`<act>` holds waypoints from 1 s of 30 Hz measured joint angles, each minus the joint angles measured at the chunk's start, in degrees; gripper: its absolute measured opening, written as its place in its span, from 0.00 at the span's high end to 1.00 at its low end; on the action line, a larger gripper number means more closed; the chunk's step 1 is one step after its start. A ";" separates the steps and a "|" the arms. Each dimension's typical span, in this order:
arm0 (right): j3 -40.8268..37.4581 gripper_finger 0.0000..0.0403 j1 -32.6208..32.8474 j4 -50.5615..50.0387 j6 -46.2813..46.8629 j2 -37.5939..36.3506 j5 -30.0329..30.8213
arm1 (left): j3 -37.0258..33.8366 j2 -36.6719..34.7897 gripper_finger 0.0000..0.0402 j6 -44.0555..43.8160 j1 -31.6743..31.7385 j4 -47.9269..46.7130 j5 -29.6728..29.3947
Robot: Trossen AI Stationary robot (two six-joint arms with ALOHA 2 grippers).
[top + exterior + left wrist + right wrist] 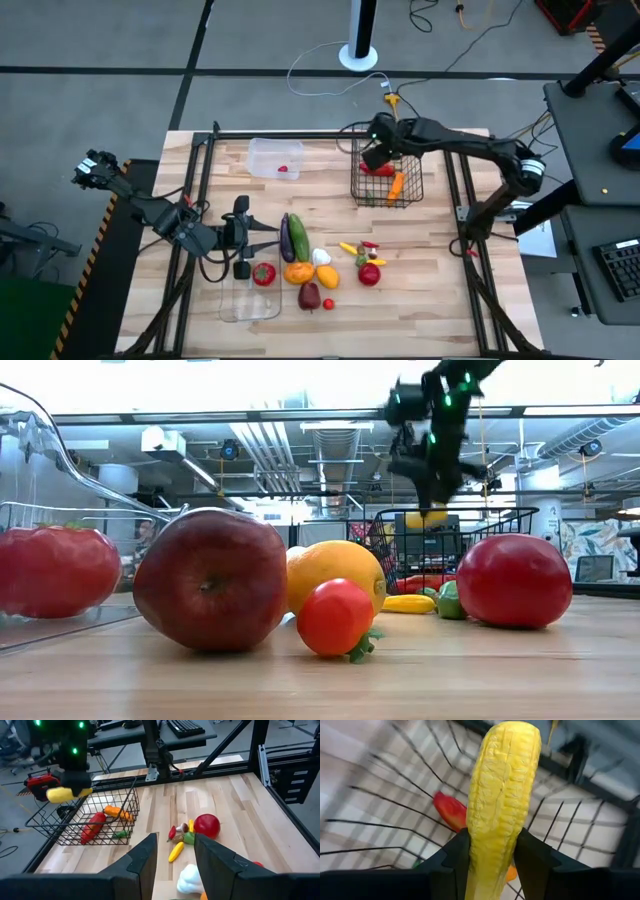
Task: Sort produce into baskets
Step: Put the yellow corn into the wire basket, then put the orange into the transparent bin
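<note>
While the left gripper (pixel 243 243) is waiting with fingers apart beside the clear tray (pixel 250 300), the right gripper (pixel 490 855) is clamping a yellow corn cob (pixel 502 795) above the black wire basket (pixel 387 180).

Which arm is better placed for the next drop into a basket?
Right: its pincer grips the yellow corn cob above the black wire basket. The left pincer holds nothing.

Both arms are dark, slim and jointed; the right gripper (pixel 491 865) has broad matte black fingers; green lights glow on its wrist; the left gripper (pixel 175 862) has matching black fingers.
</note>
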 joint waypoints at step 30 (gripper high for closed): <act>-13.46 0.49 -4.58 11.47 -0.49 0.66 -5.69 | 0.00 0.13 0.71 -1.51 -0.02 0.03 -4.50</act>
